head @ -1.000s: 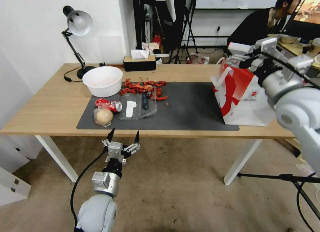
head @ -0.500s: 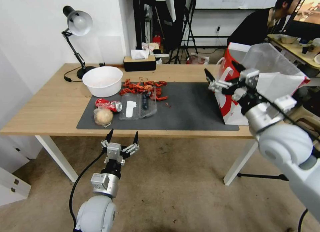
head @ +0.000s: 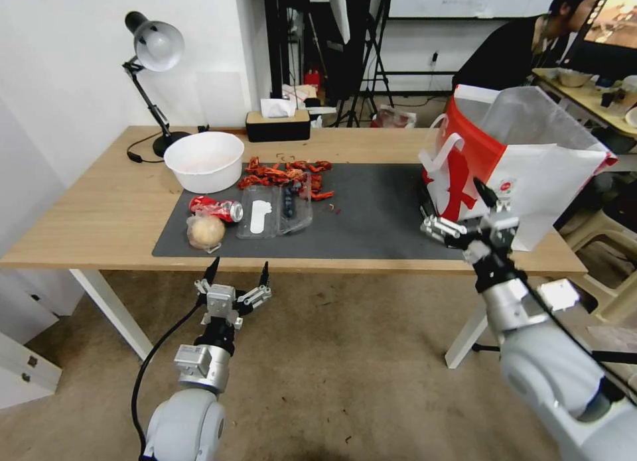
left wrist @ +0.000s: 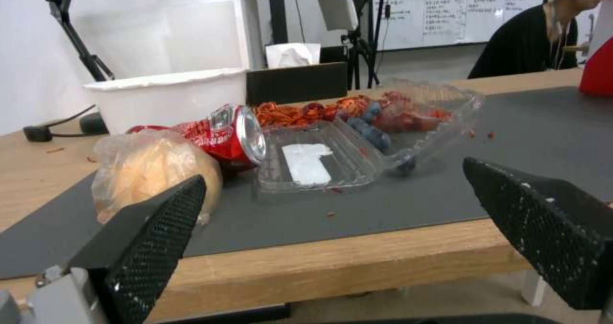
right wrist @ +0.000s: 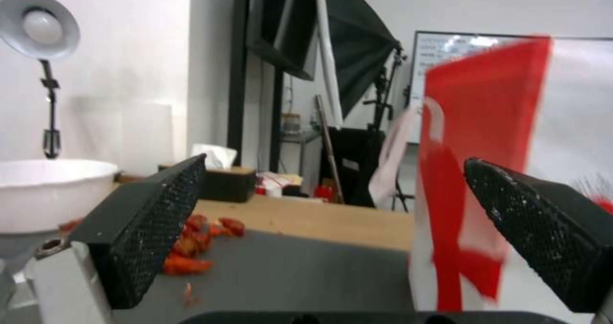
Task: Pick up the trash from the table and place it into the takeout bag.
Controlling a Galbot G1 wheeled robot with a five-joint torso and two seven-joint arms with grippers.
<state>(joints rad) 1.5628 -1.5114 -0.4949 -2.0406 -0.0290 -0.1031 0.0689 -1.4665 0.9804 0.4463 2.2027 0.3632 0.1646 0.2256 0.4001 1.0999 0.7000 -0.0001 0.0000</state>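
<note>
On the dark mat (head: pixel 378 215) of the table (head: pixel 99 209) lie a crushed red can (head: pixel 215 207), a plastic-wrapped tan ball (head: pixel 206 231) and red food leftovers (head: pixel 285 172). The takeout bag (head: pixel 524 162), white with a red side, stands open at the table's right end. My left gripper (head: pixel 237 270) hangs open and empty just before the front edge, facing the ball (left wrist: pixel 153 170) and can (left wrist: pixel 223 134). My right gripper (head: pixel 452 201) is open and empty at the front edge, by the bag's (right wrist: pixel 485 161) near-left corner.
A clear clamshell box (head: pixel 275 209) holding blueberries sits beside the can. Behind it stand a white bowl (head: pixel 204 159), a desk lamp (head: pixel 156 46) and a tissue box (head: pixel 277 124). The mat's middle is bare. Tripods and a seated person are behind the table.
My right arm has swung down from above the bag's mouth to the table's front edge beside the bag. The left gripper has drifted slightly back and left, still open.
</note>
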